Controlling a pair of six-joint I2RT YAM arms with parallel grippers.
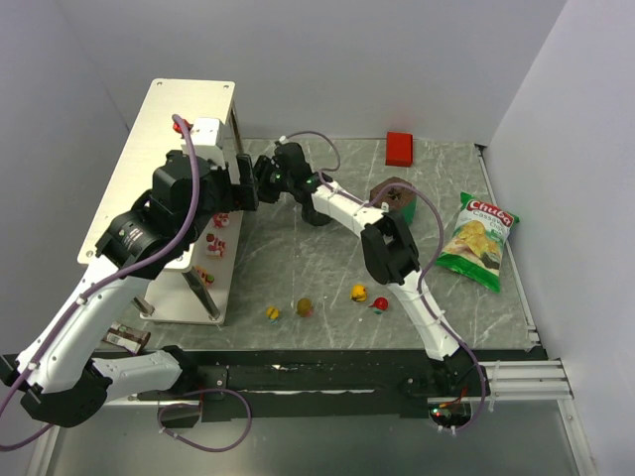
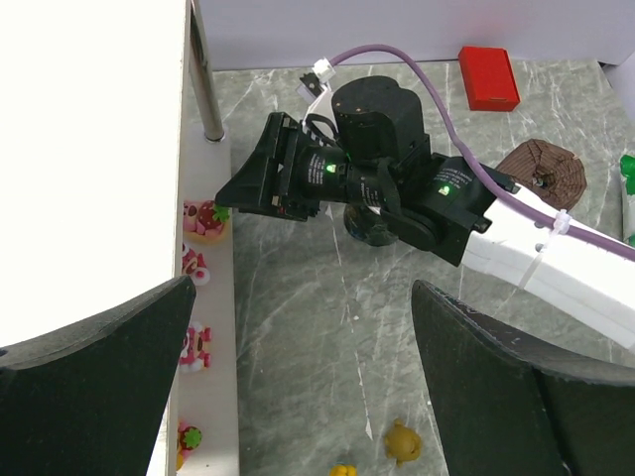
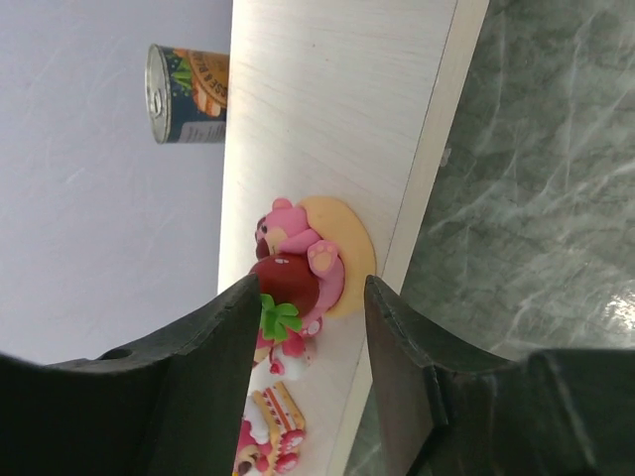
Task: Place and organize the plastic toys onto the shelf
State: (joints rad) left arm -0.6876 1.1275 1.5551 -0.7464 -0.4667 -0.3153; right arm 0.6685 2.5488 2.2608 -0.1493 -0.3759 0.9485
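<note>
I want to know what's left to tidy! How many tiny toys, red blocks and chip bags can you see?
Tiny colourful plastic toys: 8
Red rectangular block: 1
Green chip bag: 1
Total: 10

I had the left gripper [image 2: 298, 397] up high on the left, jaws spread wide, pointing nearly sideways. My right arm reached far-left across, its gripper [image 2: 233, 193] parted, fingers [image 3: 213, 347] set apart.
</note>
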